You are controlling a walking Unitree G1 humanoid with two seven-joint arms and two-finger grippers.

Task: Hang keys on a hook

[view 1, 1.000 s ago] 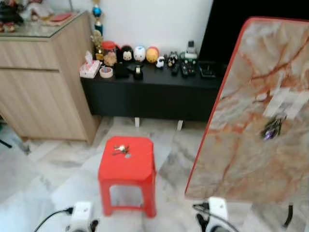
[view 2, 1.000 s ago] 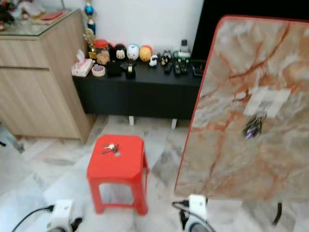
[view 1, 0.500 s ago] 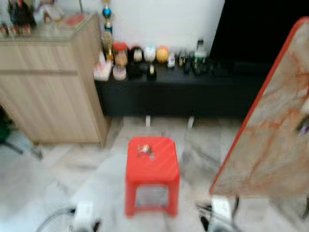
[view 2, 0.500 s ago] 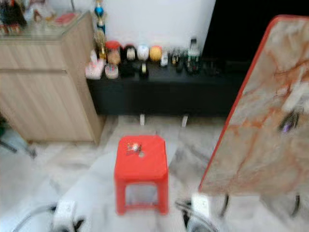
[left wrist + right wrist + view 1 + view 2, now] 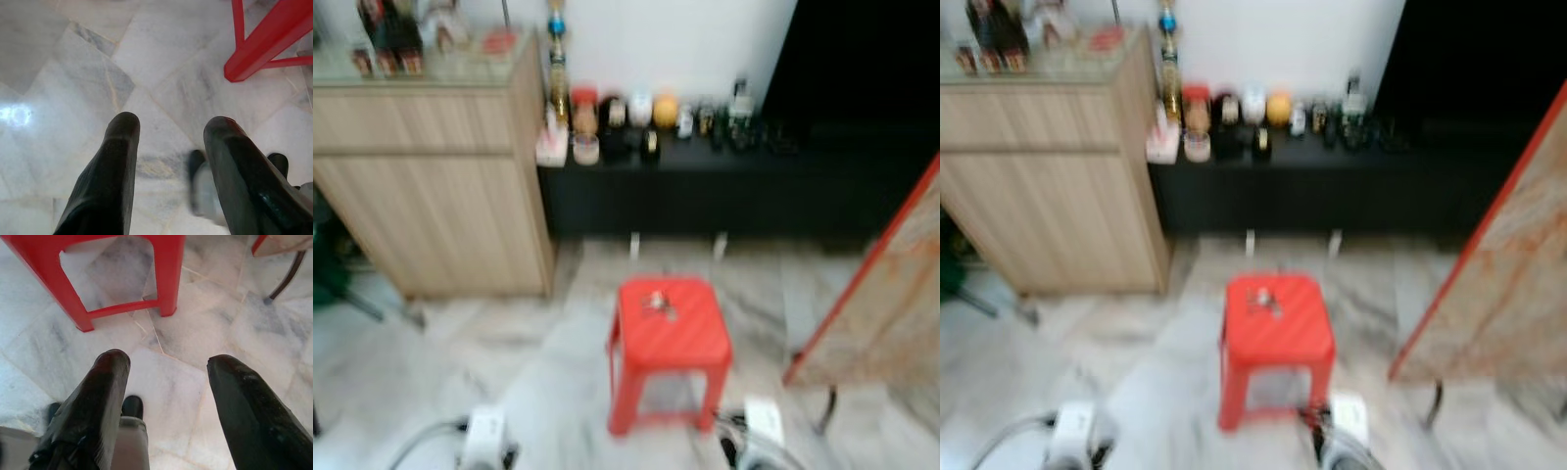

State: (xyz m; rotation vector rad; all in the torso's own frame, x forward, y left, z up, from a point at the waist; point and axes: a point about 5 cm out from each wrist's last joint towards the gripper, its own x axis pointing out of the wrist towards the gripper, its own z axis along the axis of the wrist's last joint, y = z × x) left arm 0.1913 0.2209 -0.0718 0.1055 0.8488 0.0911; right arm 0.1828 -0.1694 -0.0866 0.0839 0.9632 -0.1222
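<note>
A small bunch of keys (image 5: 659, 303) lies on top of a red plastic stool (image 5: 669, 345) on the marble floor ahead. The marbled board with a red edge (image 5: 891, 304) stands at the far right, mostly cut off by the frame. Both arms hang low. My left gripper (image 5: 171, 129) is open above the floor, beside a stool leg (image 5: 266, 44). My right gripper (image 5: 166, 363) is open too, pointing down at the floor just in front of the stool (image 5: 98, 271). Neither holds anything. The head views are blurred.
A wooden cabinet (image 5: 431, 176) stands at the left. A low black bench (image 5: 724, 186) along the back wall carries small figures and bottles. The board's dark metal leg (image 5: 286, 276) rests on the floor to the right of the stool.
The whole view has swung left: the stool and cabinet have slid right in the picture and the marbled board has nearly left the frame. The keys still lie on the stool.
</note>
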